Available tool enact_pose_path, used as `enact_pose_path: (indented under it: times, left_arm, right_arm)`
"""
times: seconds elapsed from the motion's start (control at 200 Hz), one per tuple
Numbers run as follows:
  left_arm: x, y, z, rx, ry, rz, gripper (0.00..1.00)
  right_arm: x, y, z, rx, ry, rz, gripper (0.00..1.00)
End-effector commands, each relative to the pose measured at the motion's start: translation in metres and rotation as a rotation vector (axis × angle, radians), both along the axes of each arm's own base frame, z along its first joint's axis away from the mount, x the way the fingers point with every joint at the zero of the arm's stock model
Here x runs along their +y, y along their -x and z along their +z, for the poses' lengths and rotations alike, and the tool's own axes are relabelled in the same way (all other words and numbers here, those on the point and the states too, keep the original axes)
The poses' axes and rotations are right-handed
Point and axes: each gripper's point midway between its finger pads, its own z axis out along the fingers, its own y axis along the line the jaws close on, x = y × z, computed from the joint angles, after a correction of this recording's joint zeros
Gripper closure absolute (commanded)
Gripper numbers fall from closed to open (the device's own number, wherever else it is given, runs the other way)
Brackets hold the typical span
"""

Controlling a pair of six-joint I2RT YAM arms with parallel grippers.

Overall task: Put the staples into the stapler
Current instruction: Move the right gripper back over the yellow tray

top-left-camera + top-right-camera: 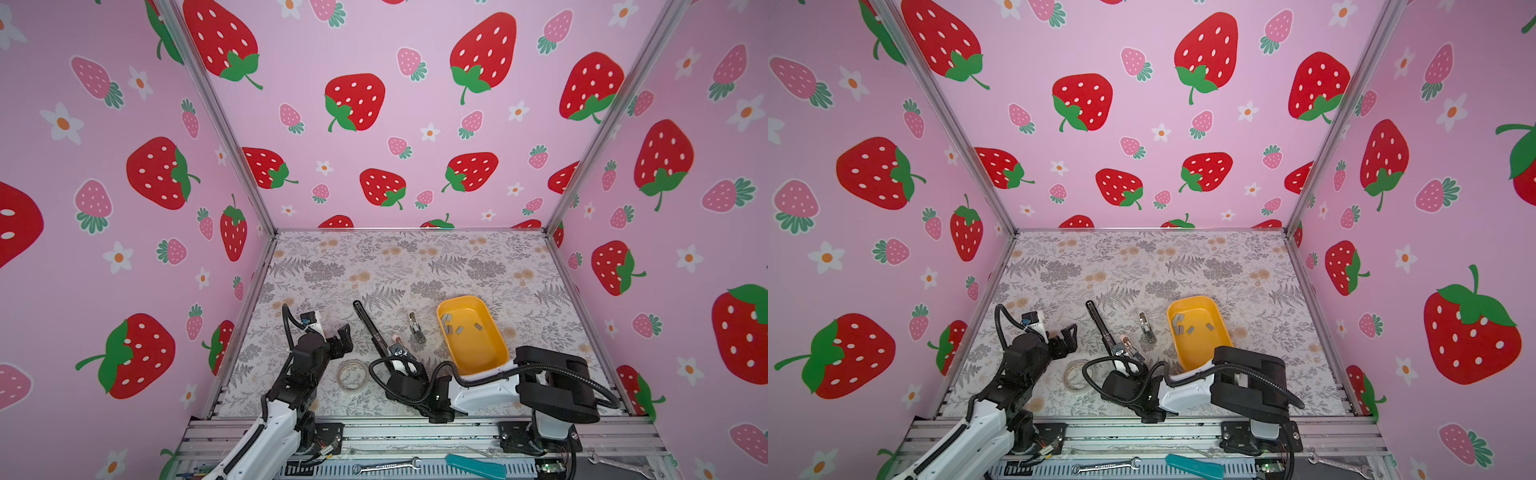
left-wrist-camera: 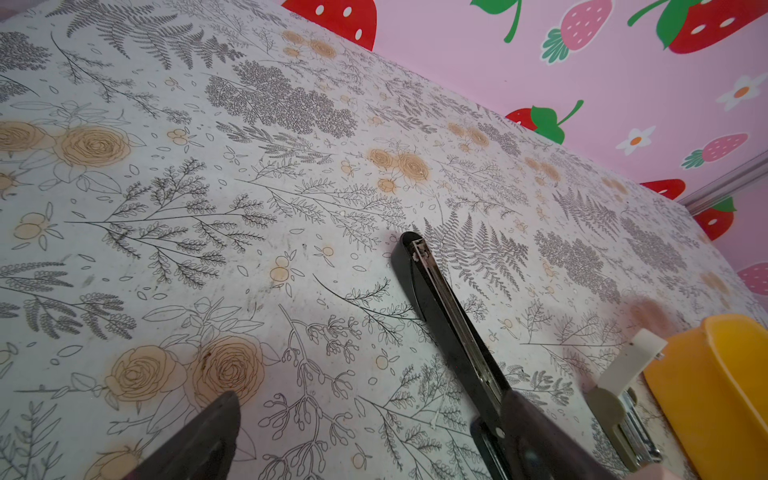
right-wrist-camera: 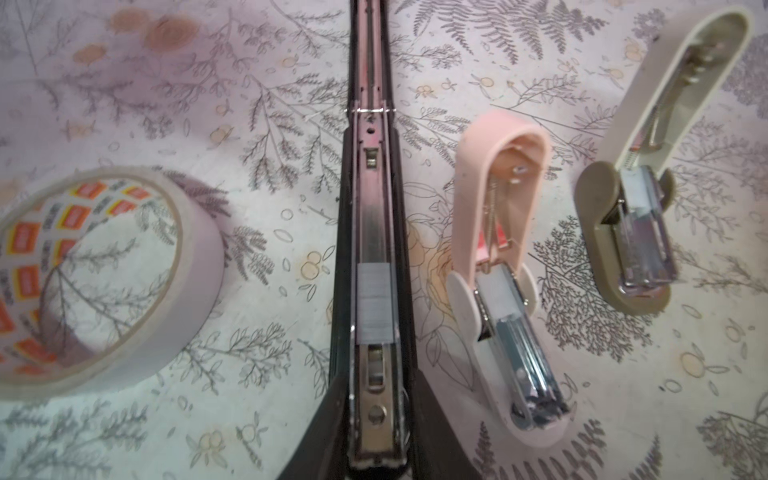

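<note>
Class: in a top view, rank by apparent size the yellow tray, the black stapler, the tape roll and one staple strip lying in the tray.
Largest to smallest:
1. yellow tray
2. black stapler, nearly as long as the tray but far thinner, its near end hidden
3. tape roll
4. staple strip

Your black stapler (image 3: 373,199) lies opened flat on the table (image 3: 249,395), a grey strip of staples (image 3: 374,303) resting in its channel.

Yellow tray (image 1: 1200,353) w/ staples (image 1: 1190,330) (grey strips), black stapler (image 1: 1100,328) nearby
</note>
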Motion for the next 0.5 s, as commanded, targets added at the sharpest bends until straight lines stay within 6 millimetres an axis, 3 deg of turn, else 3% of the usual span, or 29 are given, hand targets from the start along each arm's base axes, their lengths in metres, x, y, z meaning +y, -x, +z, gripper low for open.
enact_pose_path:
  times: [0.0, 0.165, 0.31, 0.36, 0.37, 0.495]
  left_arm:
    - [0.0, -0.007, 0.02, -0.041, 0.0, 0.012, 0.01]
    - [0.001, -0.006, 0.02, -0.04, 0.002, 0.015, 0.01]
    - [0.005, -0.006, 0.02, -0.037, -0.003, 0.04, 0.01]
    - [0.005, -0.006, 0.02, -0.037, -0.003, 0.041, 0.01]
    - [0.005, -0.006, 0.02, -0.037, -0.004, 0.039, 0.01]
    - [0.004, -0.006, 0.02, -0.039, -0.005, 0.032, 0.01]
  right_arm:
    - [0.016, 0.003, 0.025, -0.012, -0.075, 0.034, 0.56]
    - [0.006, 0.001, 0.077, -0.056, -0.125, 0.048, 0.52]
    - [-0.044, -0.024, 0.131, -0.128, -0.139, -0.053, 0.54]
    - [-0.064, -0.035, 0.137, -0.125, -0.14, -0.085, 0.55]
    - [-0.071, -0.045, 0.14, -0.123, -0.144, -0.115, 0.55]
    - [-0.118, -0.08, 0.137, -0.061, -0.131, -0.211, 0.56]
